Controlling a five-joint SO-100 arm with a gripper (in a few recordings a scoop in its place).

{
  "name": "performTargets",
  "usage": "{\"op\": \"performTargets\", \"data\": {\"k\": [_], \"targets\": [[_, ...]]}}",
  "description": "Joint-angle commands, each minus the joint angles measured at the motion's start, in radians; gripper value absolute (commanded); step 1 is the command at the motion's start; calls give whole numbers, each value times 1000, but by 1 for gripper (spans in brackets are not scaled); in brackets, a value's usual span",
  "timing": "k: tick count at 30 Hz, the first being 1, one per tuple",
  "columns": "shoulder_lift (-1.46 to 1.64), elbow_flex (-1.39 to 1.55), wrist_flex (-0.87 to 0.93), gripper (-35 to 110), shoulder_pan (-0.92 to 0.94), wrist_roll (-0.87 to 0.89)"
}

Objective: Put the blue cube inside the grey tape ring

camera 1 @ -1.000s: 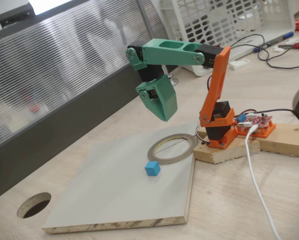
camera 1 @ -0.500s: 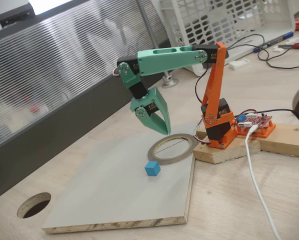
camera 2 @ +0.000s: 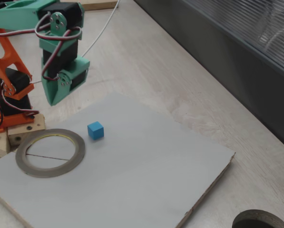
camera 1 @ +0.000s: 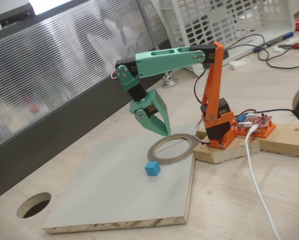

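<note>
The blue cube lies on a pale grey board, close beside the grey tape ring but outside it. The ring lies flat on the board's corner nearest the arm's orange base, and its opening holds nothing. My green gripper hangs in the air pointing down, above the ring's edge and a short way behind the cube. Its jaws are shut with nothing between them.
The grey board rests on a wooden tabletop. A dark round hole is cut in the table past the board's far corner. A white cable runs beside the wooden block under the base.
Over the last second the arm stretched out and came down toward the board, and the gripper turned. In the last half second it hardly moved. Cube and ring stayed put.
</note>
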Motion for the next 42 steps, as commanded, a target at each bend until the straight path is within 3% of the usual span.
{"op": "performTargets", "data": {"k": [1,12,36,42], "targets": [[-69,-20,-71,0,-12,12],[-120,-18,-288,0,-20,12],[-123,-14,-291,0,-31,6],[-121,-14,-284,0,-152,12]]}}
